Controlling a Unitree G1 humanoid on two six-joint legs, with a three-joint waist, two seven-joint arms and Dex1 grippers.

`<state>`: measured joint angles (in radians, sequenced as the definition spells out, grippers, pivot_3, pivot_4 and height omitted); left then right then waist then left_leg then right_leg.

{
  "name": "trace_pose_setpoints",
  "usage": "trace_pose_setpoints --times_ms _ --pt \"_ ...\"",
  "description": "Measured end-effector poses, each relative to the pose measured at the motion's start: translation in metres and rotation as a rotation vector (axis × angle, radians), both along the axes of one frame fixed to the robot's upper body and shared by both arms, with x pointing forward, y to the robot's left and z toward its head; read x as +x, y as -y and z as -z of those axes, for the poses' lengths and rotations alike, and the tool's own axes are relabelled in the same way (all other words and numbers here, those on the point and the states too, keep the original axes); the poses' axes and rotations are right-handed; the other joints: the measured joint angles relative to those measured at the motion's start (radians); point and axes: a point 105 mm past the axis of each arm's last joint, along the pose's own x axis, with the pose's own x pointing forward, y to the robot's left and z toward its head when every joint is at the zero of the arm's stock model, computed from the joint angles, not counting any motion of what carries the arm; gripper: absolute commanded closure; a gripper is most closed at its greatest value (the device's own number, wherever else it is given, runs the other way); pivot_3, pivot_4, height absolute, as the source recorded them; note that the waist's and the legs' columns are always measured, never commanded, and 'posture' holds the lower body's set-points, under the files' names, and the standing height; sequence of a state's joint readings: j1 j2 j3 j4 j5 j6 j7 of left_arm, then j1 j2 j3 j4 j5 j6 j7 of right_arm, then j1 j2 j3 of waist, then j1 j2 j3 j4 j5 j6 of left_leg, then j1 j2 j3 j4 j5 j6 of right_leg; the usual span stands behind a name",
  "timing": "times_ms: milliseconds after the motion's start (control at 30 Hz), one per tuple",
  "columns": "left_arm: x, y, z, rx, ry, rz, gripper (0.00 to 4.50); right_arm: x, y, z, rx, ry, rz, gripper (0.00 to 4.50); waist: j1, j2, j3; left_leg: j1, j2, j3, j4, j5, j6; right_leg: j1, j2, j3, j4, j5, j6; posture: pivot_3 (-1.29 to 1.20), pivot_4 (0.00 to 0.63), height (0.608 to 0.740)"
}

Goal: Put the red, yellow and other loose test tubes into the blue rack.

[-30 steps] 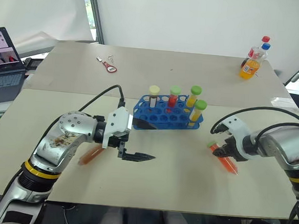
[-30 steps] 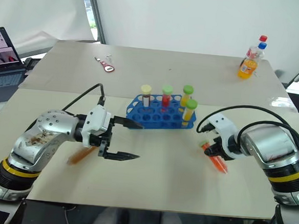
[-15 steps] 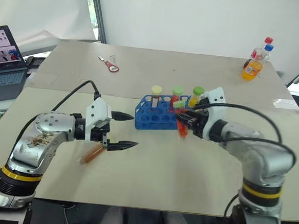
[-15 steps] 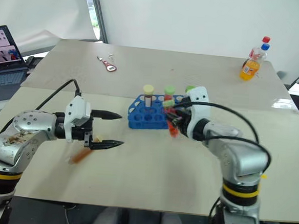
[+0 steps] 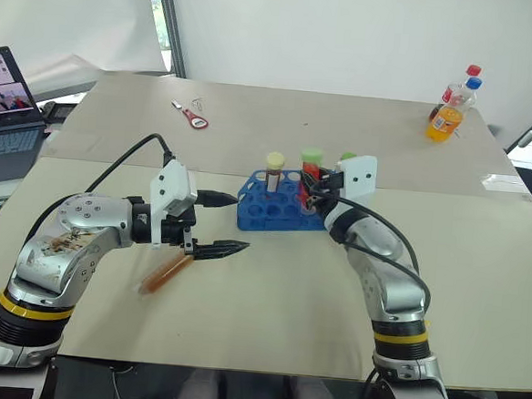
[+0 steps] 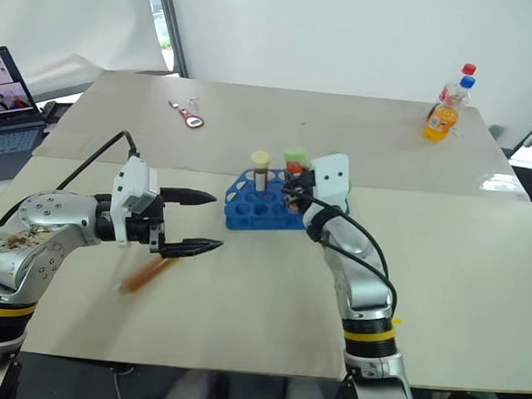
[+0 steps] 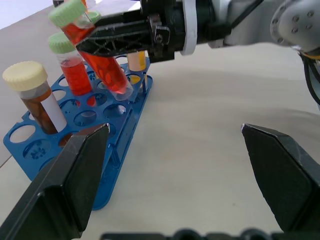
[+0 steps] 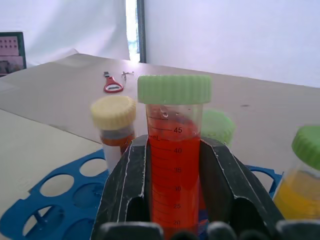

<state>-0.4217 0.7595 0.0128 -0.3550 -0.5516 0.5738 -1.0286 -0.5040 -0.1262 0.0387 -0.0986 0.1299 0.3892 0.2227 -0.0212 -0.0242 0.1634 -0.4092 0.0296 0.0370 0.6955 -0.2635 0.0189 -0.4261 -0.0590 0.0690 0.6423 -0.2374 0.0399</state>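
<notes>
The right gripper holds a clear plastic tube of red liquid with a green cap over the bright blue plastic rack. The left gripper, spread wide, is just left of the rack.

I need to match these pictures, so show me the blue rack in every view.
Left eye view: blue rack just above picture centre.
Right eye view: just left of centre.
Left wrist view: below the tilted red tube, at.
Right wrist view: behind that tube, at.
Shared landmark: the yellow-capped tube standing in it.
</notes>
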Motion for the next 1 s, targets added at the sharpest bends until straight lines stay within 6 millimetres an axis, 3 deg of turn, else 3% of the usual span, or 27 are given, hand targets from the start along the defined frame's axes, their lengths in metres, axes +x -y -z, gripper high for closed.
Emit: trace_pose_setpoints --times_ms 233,600,733,867,1000 --pt "0.001 0.006 -0.007 -0.015 0.01 -0.012 0.0 0.0 -0.004 0.006 -0.002 0.032 0.024 3.55 -0.003 0.0 0.0 0.002 0.0 0.0 0.0 0.0 -0.001 0.001 0.0 0.0 0.001 0.0 0.0 0.0 0.15 0.74" --pt "0.005 0.013 -0.013 -0.092 -0.017 -0.086 0.0 -0.005 -0.011 0.025 0.152 0.058 0.096 3.55 -0.021 0.0 0.0 0.003 0.0 -0.001 0.0 0.0 -0.001 0.001 0.0 0.001 0.004 0.0 0.0 0.0 0.15 0.74" --pt "0.006 0.006 -0.008 -0.104 -0.032 -0.125 0.0 -0.007 -0.01 0.036 0.146 0.053 0.12 1.71 -0.023 0.0 0.0 0.003 0.0 -0.001 -0.002 0.0 -0.001 0.001 0.0 0.0 0.005 0.0 0.0 0.0 0.15 0.74" --pt "0.008 0.0 -0.008 -0.092 -0.026 -0.153 0.0 -0.006 -0.004 0.043 0.107 0.035 0.124 0.46 -0.022 0.0 0.0 0.003 0.0 -0.001 -0.002 0.001 -0.001 0.001 0.0 0.0 0.004 0.0 0.0 0.0 0.15 0.74" --pt "0.012 -0.018 -0.004 0.026 -0.034 -0.229 0.0 -0.016 0.012 0.044 0.002 0.054 0.123 0.46 -0.02 0.0 0.0 0.003 0.0 -0.001 -0.002 0.0 -0.001 0.001 0.0 0.0 0.004 0.0 0.0 0.0 0.15 0.74"
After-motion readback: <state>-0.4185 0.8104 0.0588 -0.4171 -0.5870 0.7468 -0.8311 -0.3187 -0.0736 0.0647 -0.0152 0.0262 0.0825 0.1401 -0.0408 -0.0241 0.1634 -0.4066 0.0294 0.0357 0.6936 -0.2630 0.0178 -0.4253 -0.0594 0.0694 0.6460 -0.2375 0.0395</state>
